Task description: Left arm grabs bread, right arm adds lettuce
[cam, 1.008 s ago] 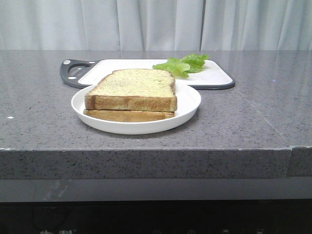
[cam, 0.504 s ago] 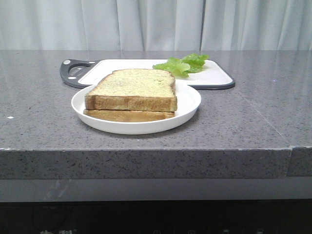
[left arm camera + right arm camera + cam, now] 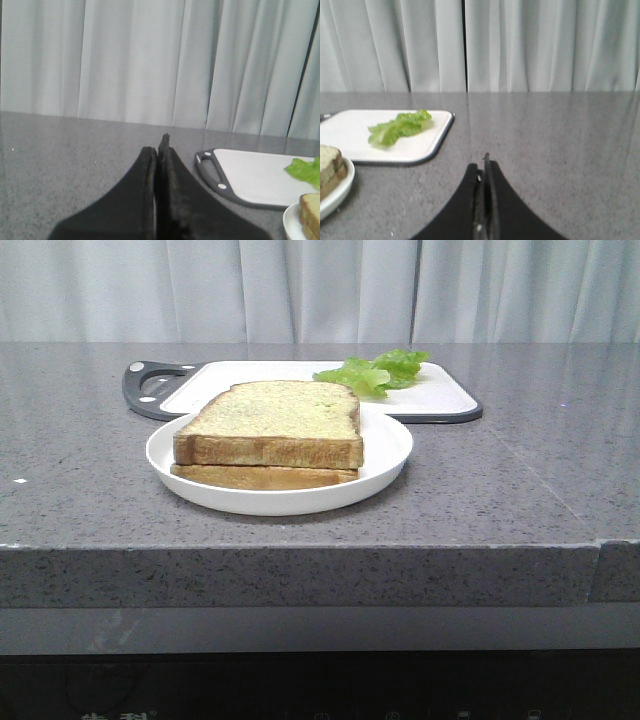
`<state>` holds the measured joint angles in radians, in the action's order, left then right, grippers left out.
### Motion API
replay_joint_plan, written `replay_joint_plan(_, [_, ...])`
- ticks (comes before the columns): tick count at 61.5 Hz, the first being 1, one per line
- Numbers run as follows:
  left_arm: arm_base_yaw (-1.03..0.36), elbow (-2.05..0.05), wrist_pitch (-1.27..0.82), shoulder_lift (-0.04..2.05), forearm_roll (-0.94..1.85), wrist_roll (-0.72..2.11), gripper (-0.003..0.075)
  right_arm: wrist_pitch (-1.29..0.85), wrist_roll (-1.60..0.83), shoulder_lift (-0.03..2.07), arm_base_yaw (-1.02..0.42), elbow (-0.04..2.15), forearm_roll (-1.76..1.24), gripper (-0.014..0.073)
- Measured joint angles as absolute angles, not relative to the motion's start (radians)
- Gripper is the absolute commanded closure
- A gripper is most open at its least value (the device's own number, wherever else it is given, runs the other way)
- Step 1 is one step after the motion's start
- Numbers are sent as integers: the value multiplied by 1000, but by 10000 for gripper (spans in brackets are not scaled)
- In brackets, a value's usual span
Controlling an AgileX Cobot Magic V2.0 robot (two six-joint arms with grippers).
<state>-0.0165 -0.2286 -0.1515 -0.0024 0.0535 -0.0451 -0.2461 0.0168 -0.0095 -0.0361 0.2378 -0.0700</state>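
Well above the counter [image 3: 90, 500], both claws (left claw [image 3: 159, 145], right claw [image 3: 484, 162]) pressed closed.

Front view: neither arm in frame. Lower slice [image 3: 262, 477] mostly covered by the bread [image 3: 270, 423]; only its front crust edge shows. Left wrist view: bread, white plate [image 3: 295, 222] and lettuce [image 3: 305, 171] cut by frame edge. Right wrist view: cutting board [image 3: 380, 137] cropped.
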Motion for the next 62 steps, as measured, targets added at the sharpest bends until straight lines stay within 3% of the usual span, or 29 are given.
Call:
replay_joint_plan(23, [-17,-658,-506,265,54,-45,741,-478,17,239,-36,593,-70,711])
replay_joint_plan(53, [-17,-678,-634,470,54,-45,740,-621,17,381,-36,606,-70,702])
replay_joint_plan(58, [-17,-678,-638,485,54,-45,701,-621,17,381,-36,606,-70,628])
replay_joint_plan(62, [-17,-678,-640,503,54,-45,586,-621,17,381,-36,606,-70,487])
